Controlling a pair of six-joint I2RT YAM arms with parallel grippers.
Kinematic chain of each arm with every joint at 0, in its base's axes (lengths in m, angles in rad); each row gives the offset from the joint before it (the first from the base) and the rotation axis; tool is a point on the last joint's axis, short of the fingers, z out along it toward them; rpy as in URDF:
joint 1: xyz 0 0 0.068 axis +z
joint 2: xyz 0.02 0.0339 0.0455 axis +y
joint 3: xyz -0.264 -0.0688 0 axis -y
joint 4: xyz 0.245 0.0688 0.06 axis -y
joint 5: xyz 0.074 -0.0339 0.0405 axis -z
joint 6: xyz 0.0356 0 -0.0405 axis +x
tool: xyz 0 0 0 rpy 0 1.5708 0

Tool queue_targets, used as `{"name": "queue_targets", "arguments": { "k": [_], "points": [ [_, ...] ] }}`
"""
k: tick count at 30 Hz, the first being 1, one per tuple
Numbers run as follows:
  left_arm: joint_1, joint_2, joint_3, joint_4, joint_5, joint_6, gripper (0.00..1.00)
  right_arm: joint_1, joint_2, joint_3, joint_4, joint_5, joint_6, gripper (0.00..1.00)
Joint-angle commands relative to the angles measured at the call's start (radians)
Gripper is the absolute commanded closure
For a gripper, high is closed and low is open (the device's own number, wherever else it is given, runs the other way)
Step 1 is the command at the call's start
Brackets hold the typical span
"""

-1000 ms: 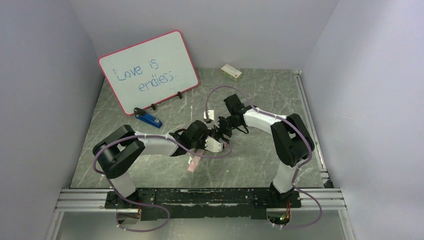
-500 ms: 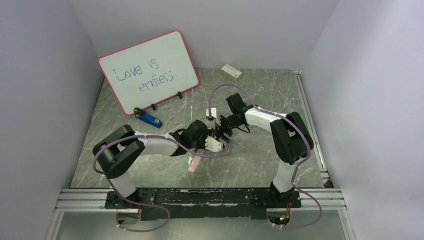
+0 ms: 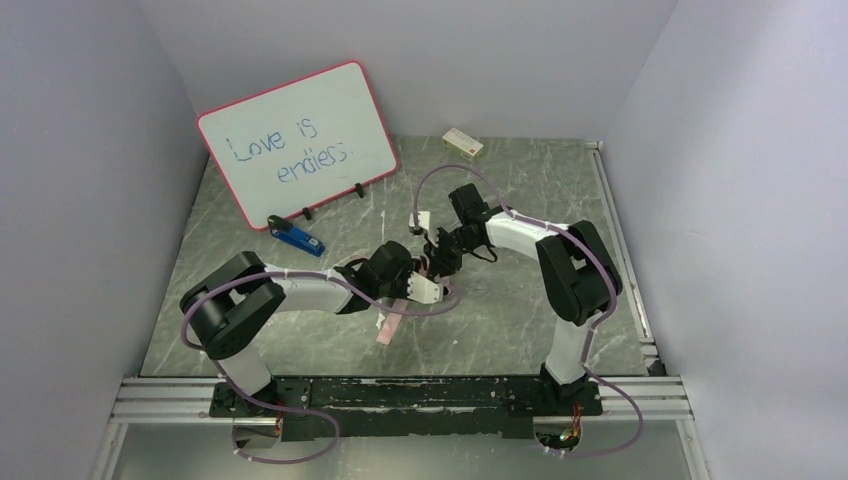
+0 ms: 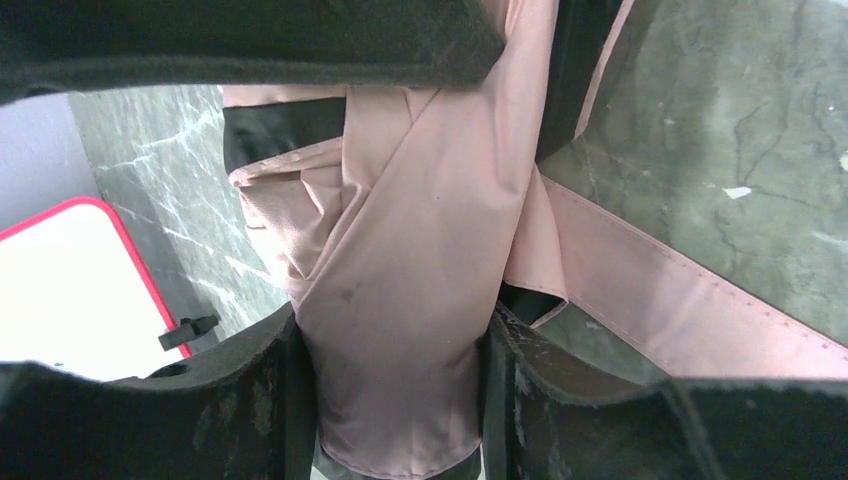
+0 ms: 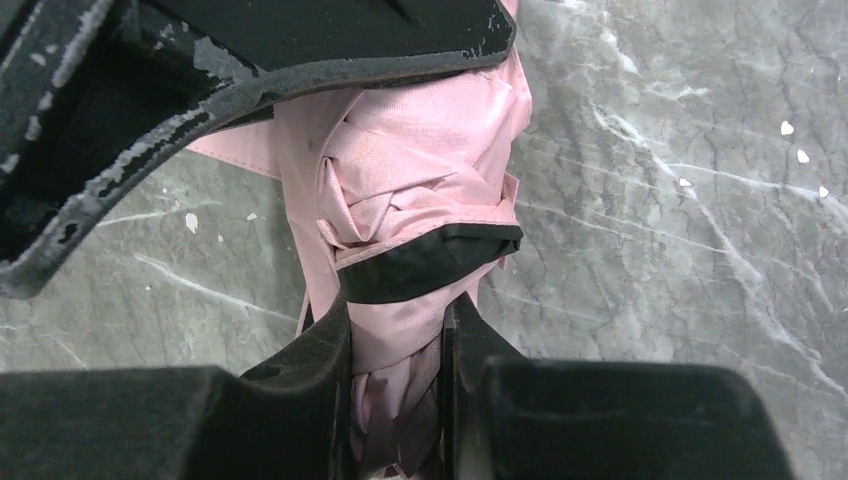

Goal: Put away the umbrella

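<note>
The grey marbled table [image 3: 520,310] is carrying everything, with the pink-framed whiteboard [image 3: 295,140] leaning at its back left. Mid-table, both arms are holding the folded umbrella [image 4: 400,250]. The left gripper [image 4: 390,400] is clamping its pink canopy, the right gripper [image 5: 397,390] is pinching bunched fabric, and the strap [image 3: 388,327] is trailing onto the marble.

The grey-green marbled bench [image 3: 520,310] carries a propped pink-framed rectangular whiteboard [image 3: 297,143]. A blue plastic stapler [image 3: 296,237] lies just in front of it, a small cream box [image 3: 462,143] to its right, and a pale pink fabric umbrella strap [image 3: 388,328] well in front.
</note>
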Motion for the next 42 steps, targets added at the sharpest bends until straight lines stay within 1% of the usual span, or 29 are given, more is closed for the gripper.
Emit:
{"name": "queue_targets", "arguments": {
  "k": [1, 2, 6, 7, 8, 11, 13, 14, 18, 22, 26, 28, 29, 31, 33, 35, 39, 42],
  "points": [
    [0.004, -0.004, -0.065, -0.215, 0.095, -0.11, 0.84, 0.013, 0.052, 0.01, 0.059, 0.142, 0.0, 0.88],
    [0.005, -0.023, -0.064, -0.211, 0.1, -0.117, 0.82, 0.016, 0.053, 0.01, 0.058, 0.154, -0.001, 0.89],
    [0.005, -0.095, -0.063, -0.203, 0.117, -0.144, 0.56, 0.025, 0.058, 0.006, 0.064, 0.181, 0.004, 0.91],
    [0.005, -0.11, -0.064, -0.201, 0.117, -0.148, 0.45, 0.03, 0.059, 0.003, 0.068, 0.185, 0.006, 0.91],
    [0.006, -0.12, -0.063, -0.201, 0.119, -0.151, 0.37, 0.035, 0.059, 0.001, 0.072, 0.187, 0.007, 0.91],
    [0.009, -0.144, -0.057, -0.23, 0.12, -0.157, 0.3, 0.045, 0.06, -0.002, 0.08, 0.201, 0.01, 0.91],
    [0.008, -0.163, -0.052, -0.257, 0.126, -0.16, 0.16, 0.049, 0.059, -0.004, 0.086, 0.214, 0.013, 0.92],
    [0.008, -0.177, -0.054, -0.264, 0.125, -0.165, 0.14, 0.049, 0.059, -0.006, 0.09, 0.222, 0.013, 0.92],
    [0.008, -0.274, -0.063, -0.279, 0.14, -0.224, 0.13, 0.06, 0.055, -0.019, 0.106, 0.253, 0.004, 0.92],
    [0.009, -0.463, -0.093, -0.268, 0.161, -0.322, 0.16, 0.078, 0.042, -0.042, 0.131, 0.304, -0.016, 0.92],
    [0.025, -0.669, -0.141, -0.206, 0.151, -0.455, 0.18, 0.117, 0.025, -0.089, 0.183, 0.412, -0.043, 0.91],
    [0.064, -0.759, -0.171, -0.173, 0.151, -0.513, 0.18, 0.135, 0.013, -0.116, 0.207, 0.452, -0.049, 0.91],
    [0.093, -0.796, -0.184, -0.129, 0.151, -0.538, 0.18, 0.144, 0.003, -0.131, 0.232, 0.471, -0.048, 0.91],
    [0.179, -0.844, -0.202, -0.087, 0.151, -0.59, 0.16, 0.162, -0.019, -0.168, 0.271, 0.508, -0.046, 0.91],
    [0.279, -0.852, -0.206, -0.049, 0.154, -0.629, 0.15, 0.186, -0.036, -0.203, 0.3, 0.548, -0.048, 0.91],
    [0.372, -0.828, -0.195, -0.021, 0.203, -0.668, 0.15, 0.216, -0.054, -0.248, 0.335, 0.584, -0.05, 0.91],
    [0.541, -0.745, -0.175, 0.069, 0.349, -0.738, 0.15, 0.253, -0.087, -0.326, 0.405, 0.643, -0.061, 0.91],
    [0.633, -0.631, -0.127, 0.096, 0.52, -0.747, 0.15, 0.279, -0.108, -0.373, 0.448, 0.686, -0.078, 0.91]
  ]
}}
